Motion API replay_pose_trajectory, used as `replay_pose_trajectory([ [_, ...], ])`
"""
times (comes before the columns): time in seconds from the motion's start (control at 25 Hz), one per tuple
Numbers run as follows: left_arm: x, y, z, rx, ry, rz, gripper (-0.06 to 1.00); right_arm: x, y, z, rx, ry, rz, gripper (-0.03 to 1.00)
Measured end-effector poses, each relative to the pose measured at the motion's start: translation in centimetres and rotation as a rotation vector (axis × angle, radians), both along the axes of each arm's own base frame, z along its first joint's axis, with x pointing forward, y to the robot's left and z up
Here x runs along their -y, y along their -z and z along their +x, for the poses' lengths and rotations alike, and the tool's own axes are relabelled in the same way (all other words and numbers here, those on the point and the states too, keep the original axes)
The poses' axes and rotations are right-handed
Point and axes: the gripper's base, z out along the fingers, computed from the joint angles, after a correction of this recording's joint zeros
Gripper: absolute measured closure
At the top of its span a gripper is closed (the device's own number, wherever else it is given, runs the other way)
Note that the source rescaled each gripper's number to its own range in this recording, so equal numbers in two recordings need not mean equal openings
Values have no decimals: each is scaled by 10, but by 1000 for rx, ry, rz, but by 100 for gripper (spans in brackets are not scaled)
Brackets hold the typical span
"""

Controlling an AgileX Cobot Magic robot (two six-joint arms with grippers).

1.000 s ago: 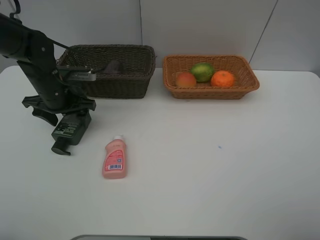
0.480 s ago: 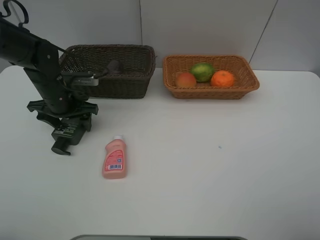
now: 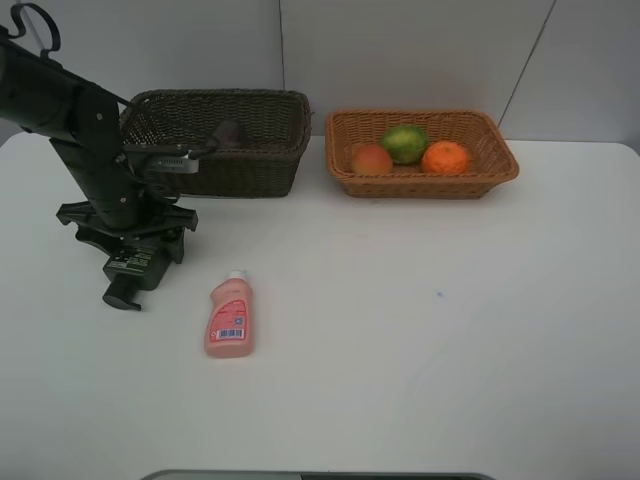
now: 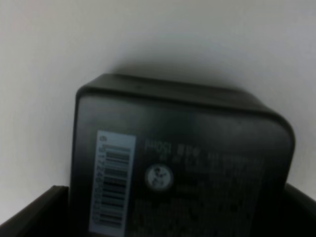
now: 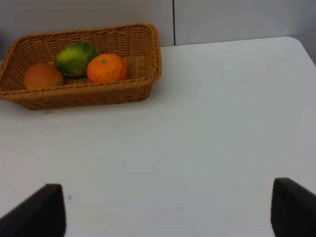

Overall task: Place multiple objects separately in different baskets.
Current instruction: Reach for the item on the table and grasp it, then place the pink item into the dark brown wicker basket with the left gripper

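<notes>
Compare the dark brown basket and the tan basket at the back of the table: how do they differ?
Colour: the dark brown basket is almost black-brown; the tan basket is light orange-tan.
Depth: the dark brown basket has taller walls; the tan basket is shallower.
Contents: the tan basket holds an orange, a green fruit and a peach-like fruit; the dark brown basket shows only one greyish item, hard to make out.
Both are rectangular and woven, standing side by side with a gap between.

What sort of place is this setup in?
Likely a robot test bench, not a home: bare white table, plain panelled wall, and staged props, a dark wicker basket and a tan wicker basket.
</notes>
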Motion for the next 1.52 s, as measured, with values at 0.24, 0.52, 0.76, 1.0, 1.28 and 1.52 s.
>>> replay_pose_trajectory([
  [0.24,0,0,0,-1,-6,-6,49,0,0,0,0,0,0,6],
  [0.52,1,0,0,-2,-9,-8,49,0,0,0,0,0,0,6],
  [0.76,1,0,0,1,-9,-9,49,0,0,0,0,0,0,6],
  [1.0,1,0,0,4,-9,-10,49,0,0,0,0,0,0,6],
  [1.28,1,-1,1,8,-9,-11,49,0,0,0,0,0,0,6],
  [1.52,1,-36,0,85,-12,-32,49,0,0,0,0,0,0,6],
])
